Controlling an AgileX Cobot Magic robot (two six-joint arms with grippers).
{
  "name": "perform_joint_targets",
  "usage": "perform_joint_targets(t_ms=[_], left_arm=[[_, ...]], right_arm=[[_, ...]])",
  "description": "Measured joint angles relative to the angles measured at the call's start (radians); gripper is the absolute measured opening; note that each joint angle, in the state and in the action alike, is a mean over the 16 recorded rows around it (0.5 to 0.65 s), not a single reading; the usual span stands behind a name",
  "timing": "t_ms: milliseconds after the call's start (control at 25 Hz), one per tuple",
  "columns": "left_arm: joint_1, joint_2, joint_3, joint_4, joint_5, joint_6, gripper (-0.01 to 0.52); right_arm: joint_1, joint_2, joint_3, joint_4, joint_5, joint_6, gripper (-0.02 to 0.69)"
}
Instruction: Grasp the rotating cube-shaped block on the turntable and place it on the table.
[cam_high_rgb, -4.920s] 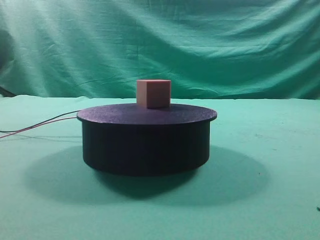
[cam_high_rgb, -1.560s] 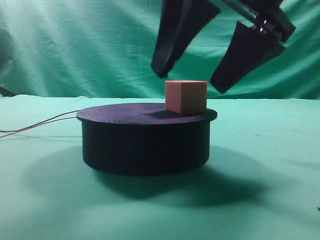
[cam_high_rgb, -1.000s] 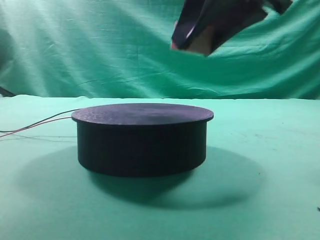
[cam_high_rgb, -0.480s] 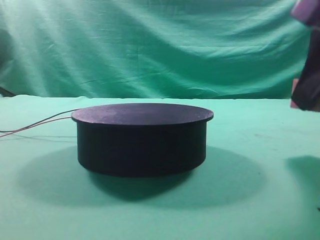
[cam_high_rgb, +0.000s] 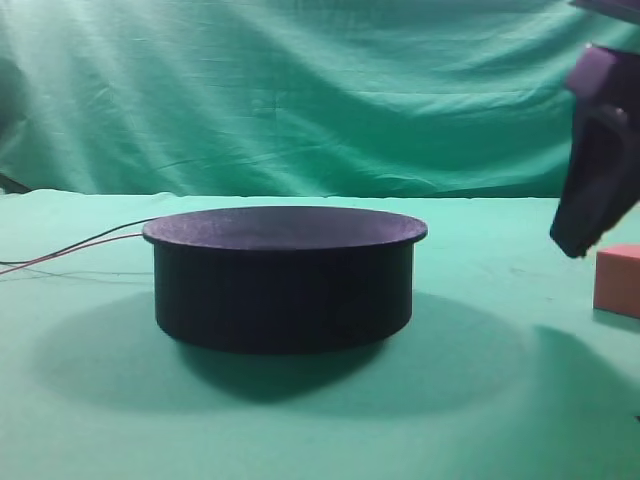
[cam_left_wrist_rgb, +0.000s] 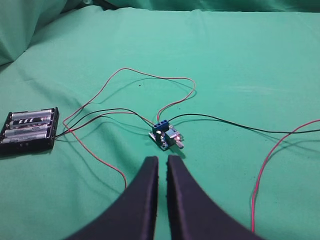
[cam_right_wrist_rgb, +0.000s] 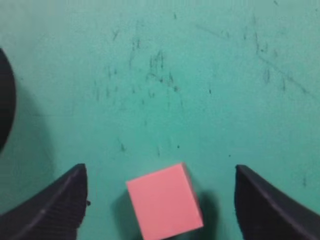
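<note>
Though cut off, the cube-shaped block (cam_high_rgb: 618, 281) rests on the table (cam_high_rgb: 480, 400).

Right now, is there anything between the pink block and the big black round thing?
No. In the high view only bare green table lies between the block and the turntable. The right wrist view shows bare cloth there too.

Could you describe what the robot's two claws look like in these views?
Both are matte black. The left claw has two long straight fingers tapering to blunt tips. The right claw shows two broad fingers with fine ribbing on their inner faces. From the exterior view its finger looks dark with a purplish sheen. No markings or cables show.
</note>
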Motion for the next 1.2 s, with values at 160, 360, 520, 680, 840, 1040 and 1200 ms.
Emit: perform_joint_targets(t_ms=[160,360,520,680,840,1040,1200], left_arm=[[0.0,0.0,0.0,0.0,0.0,0.0,0.0],[0.0,0.0,0.0,0.0,0.0,0.0,0.0],[0.0,0.0,0.0,0.0,0.0,0.0,0.0],[0.0,0.0,0.0,0.0,0.0,0.0,0.0],[0.0,0.0,0.0,0.0,0.0,0.0,0.0],[0.0,0.0,0.0,0.0,0.0,0.0,0.0],[0.0,0.0,0.0,0.0,0.0,0.0,0.0]], right_arm=[[0.0,-0.118,-0.022,-0.085,0.124,0.094,0.059],[0.0,-0.261,-0.021,-0.208,0.232,0.229,0.002],[0.0,-0.348,-0.01,-0.289,0.28,0.324,0.0],[0.0,-0.403,0.003,-0.334,0.294,0.367,0.0],[0.0,-0.429,0.015,-0.362,0.282,0.366,0.0],[-0.008,-0.463,0.04,-0.403,0.237,0.348,0.0],[-0.04,-0.527,0.099,-0.438,0.156,0.332,0.0]])
